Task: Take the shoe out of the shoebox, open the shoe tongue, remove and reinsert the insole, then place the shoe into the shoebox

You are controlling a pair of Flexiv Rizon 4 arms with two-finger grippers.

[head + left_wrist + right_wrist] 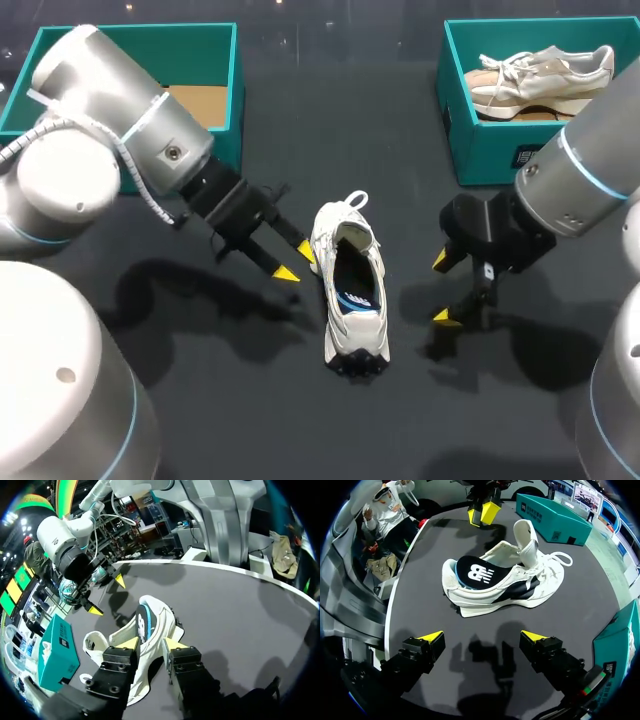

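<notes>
A white shoe (350, 330) lies on its sole in the middle of the dark table, heel toward the front edge. Its tongue (345, 225) is pulled up and back, and the dark insole (357, 280) with a blue heel lies inside. My left gripper (296, 261) hangs just left of the shoe, its fingers a narrow gap apart with nothing gripped. In the left wrist view the shoe (162, 620) lies just ahead of that gripper (150, 643). My right gripper (440, 288) stands wide open to the right of the shoe (505, 587), apart from it.
A teal shoebox (237, 90) with a bare brown floor stands at the back left. A second teal box (490, 150) at the back right holds a beige shoe (540, 80). The table is bare in front of the shoe.
</notes>
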